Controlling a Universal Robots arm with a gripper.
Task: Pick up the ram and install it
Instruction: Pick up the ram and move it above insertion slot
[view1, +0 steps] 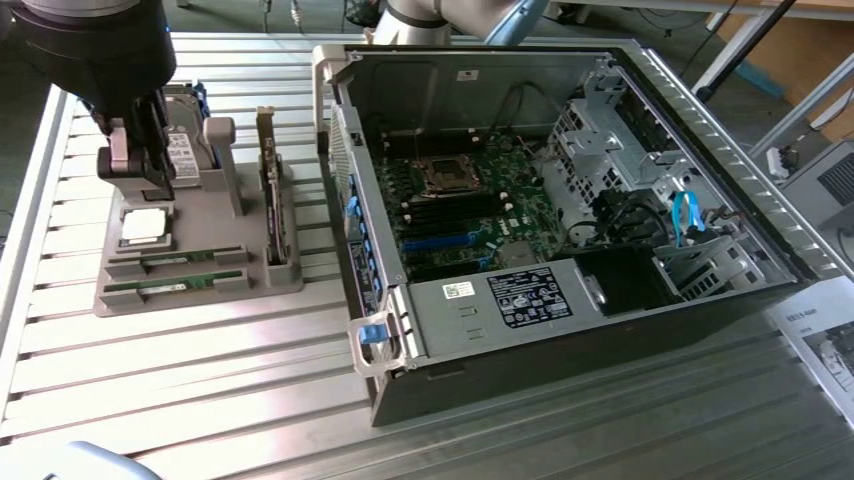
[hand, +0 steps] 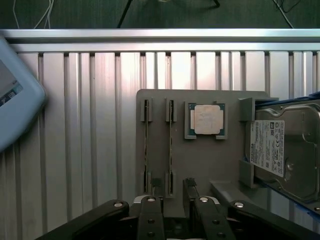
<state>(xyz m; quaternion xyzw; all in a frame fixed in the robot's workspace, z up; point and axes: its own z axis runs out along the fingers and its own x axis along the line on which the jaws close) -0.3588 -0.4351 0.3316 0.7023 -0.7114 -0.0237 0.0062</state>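
**Clearances (exterior view).** The grey moulded parts holder sits on the slatted aluminium table, at 9 o'clock from the open black computer case and just beside it. Bare slats lie at the holder's 6 o'clock. A dark upright expansion card stands along the holder's 3 o'clock edge.

**Limits of view.** The ram, a thin green circuit-board stick, stands edge-on in a holder slot, so I cannot read its chips or label. A second like stick stands in the neighbouring slot. The silver hard drive and a pale blue rounded object are cut off by the frame.

**End effector.** My black two-finger gripper is partly open and holds nothing. Its fingertips hover well above the ram.
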